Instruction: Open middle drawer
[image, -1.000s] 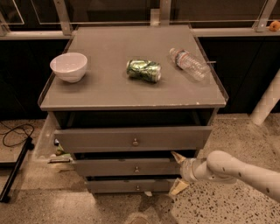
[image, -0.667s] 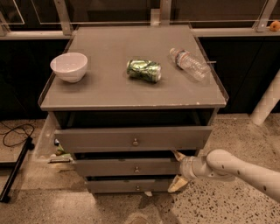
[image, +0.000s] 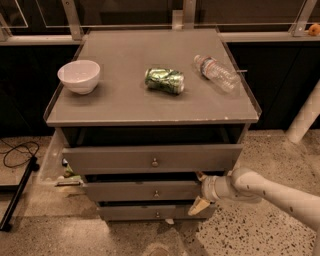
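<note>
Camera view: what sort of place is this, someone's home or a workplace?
Probably a workplace test area, not a home: speckled hard floor, a loose cable, glazed metal-framed panels behind the cabinet. The gripper sits at the right end of the middle drawer.

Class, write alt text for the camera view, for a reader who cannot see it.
The robot's open hand sits at the right end of the middle drawer of a grey cabinet. A white bowl, crushed green can and plastic bottle rest on top.
</note>
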